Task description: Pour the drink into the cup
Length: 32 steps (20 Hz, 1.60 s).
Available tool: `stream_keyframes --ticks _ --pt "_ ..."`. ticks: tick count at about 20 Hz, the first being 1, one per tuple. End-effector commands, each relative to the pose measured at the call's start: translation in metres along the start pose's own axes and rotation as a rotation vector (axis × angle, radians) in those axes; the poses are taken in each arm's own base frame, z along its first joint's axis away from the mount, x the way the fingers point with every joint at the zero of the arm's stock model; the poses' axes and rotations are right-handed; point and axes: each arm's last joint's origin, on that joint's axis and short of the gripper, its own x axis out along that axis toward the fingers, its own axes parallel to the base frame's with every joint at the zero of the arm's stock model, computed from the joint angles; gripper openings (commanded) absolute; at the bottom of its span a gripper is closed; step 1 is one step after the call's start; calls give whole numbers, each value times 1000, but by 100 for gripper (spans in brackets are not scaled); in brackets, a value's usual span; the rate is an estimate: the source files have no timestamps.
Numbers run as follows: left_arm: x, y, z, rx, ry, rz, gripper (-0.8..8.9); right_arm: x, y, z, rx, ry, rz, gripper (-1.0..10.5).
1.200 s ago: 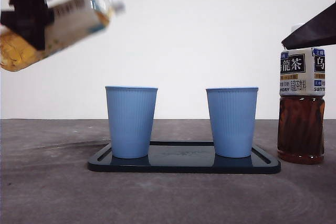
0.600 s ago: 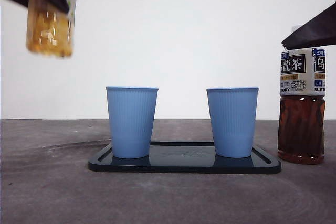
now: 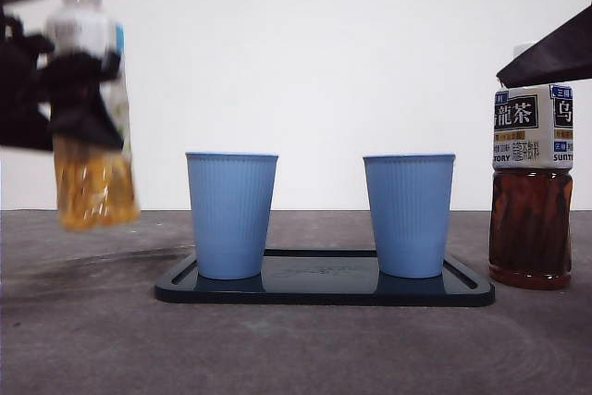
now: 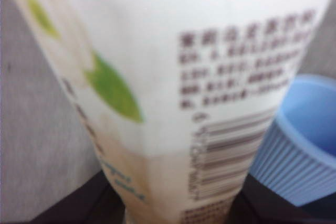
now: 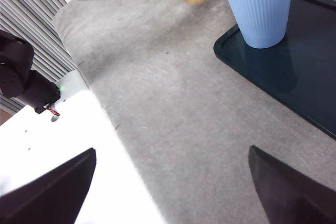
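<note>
Two blue ribbed cups stand upright on a dark tray [image 3: 324, 293] that lies flat on the grey worktop [image 3: 296, 349], the biggest surface in view. The tray sits in the middle of the front view, with the left cup [image 3: 231, 215] and the right cup [image 3: 409, 215] apart from each other, each near one end of the tray.

Beside the tray, at the right edge of the front view, a dark oolong tea bottle [image 3: 531, 187] stands upright on the worktop, its label printed with Chinese characters; a black part of an arm partly covers its top.

At the left of the front view, the left pincer [image 3: 79, 104] is clenched around the middle of the yellow drink bottle [image 3: 91, 108]. This bottle hangs clear above the worktop, roughly upright with its white cap on top and the yellow liquid in its lower part, and it is blurred. It is to the side of the left cup, outside the tray, not over any cup. The left wrist view shows the bottle's white label [image 4: 210, 77] with a green leaf and a barcode filling the picture, and the rim of a blue cup just beside it.

The right pincer [image 5: 173, 192] hovers over bare worktop, its jaws spread wide with nothing between them, well apart from the cups.
</note>
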Motion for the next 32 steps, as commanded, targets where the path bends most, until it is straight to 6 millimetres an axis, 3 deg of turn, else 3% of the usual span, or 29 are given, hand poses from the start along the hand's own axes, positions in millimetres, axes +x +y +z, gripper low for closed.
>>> stream_keyframes --ticks 1,8,14,25,32 --pt "9 -2 4 1 -42 -8 158 -1 3 5 4 -16 7 451" --pt "35 -2 -12 59 -17 -5 157 -1 2 4 19 -11 -15 451" --pt "42 -2 -20 73 20 -1 164 -1 2 4 26 -12 -22 451" --pt "40 -1 -27 64 104 11 614 -1 1 4 26 -19 -56 451" --pt "15 0 -18 47 154 16 626 -2 -2 6 23 -43 -146 451"
